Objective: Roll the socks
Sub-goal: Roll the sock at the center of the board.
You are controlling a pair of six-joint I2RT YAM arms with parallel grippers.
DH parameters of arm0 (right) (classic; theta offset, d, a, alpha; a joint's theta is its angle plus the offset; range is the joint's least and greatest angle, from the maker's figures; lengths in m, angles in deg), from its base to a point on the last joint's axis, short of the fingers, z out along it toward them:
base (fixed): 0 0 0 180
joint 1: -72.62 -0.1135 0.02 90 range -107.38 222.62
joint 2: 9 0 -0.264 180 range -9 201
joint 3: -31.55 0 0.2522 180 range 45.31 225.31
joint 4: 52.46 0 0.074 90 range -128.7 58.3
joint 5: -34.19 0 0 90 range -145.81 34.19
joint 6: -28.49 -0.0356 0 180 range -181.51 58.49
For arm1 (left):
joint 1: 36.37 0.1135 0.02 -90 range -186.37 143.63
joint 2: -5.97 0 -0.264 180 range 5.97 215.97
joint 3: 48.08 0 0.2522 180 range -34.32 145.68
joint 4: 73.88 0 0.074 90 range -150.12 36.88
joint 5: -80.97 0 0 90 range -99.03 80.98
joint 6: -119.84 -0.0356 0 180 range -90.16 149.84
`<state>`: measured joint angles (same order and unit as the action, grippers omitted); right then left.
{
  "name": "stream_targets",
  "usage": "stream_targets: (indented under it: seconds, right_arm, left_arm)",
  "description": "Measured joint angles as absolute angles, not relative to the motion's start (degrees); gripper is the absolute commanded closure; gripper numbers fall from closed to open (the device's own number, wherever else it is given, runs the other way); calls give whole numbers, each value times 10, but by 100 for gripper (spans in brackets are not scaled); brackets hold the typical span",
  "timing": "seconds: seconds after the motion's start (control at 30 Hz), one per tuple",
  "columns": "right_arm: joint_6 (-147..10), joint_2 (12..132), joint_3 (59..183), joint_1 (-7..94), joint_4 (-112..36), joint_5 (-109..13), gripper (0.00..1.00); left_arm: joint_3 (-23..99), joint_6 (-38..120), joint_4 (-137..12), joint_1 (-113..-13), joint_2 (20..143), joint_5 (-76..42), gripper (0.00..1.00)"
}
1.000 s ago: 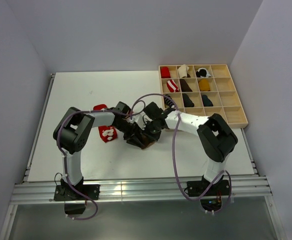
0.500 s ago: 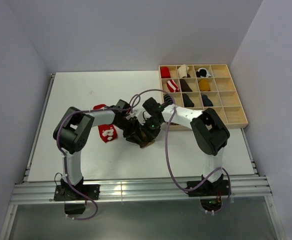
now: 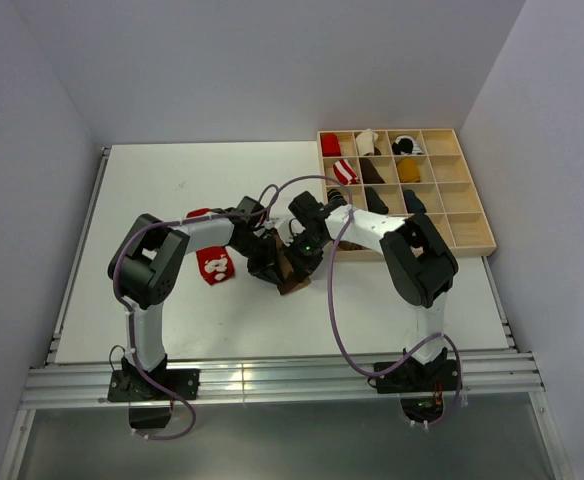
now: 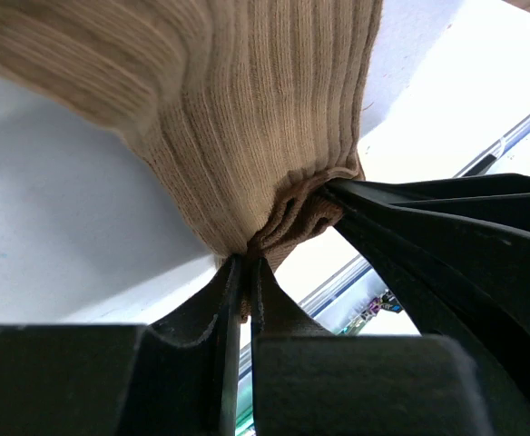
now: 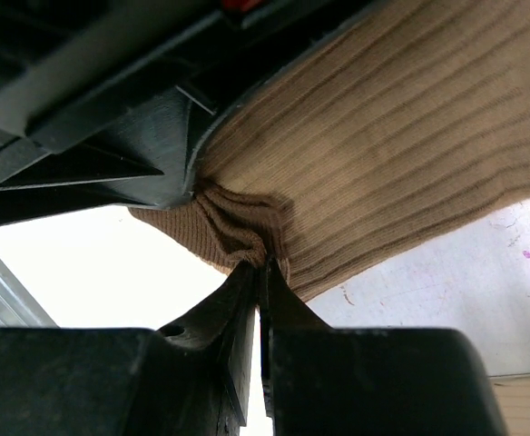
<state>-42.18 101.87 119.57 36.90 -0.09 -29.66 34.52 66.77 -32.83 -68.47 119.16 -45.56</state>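
The tan-brown sock lies at the table's middle, pinched from both sides. My left gripper is shut on its ribbed edge. My right gripper is shut on a bunched fold of the same sock. The two grippers meet over it, fingers almost touching. The sock fills both wrist views. The red sock with white marks lies on the table to the left, partly under my left arm.
A wooden compartment tray stands at the back right, holding several sock bundles, among them a red-and-white striped one, black ones and a mustard one. Metal rails run along the table's near edge.
My right wrist has turned slightly, almost in place. My left gripper has shifted slightly away from the near edge with the tan sock held.
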Motion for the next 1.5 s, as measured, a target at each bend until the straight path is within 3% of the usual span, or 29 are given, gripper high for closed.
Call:
stream_targets:
  seconds: [0.47, 0.63, 1.0, 1.5]
  right_arm:
    - [-415, 1017, 1196, 373, -19, -303, 84]
    - [-410, 1015, 1195, 374, -21, -310, 72]
    - [-408, 992, 1182, 385, -33, -313, 71]
    - [-411, 963, 1161, 404, -48, -285, 71]
  left_arm:
    - [368, 663, -292, -687, 1184, -427, 92]
    - [368, 658, -296, -687, 1184, -427, 92]
    - [380, 655, -316, -687, 1186, -464, 95]
    - [423, 672, -319, -690, 1278, -541, 96]
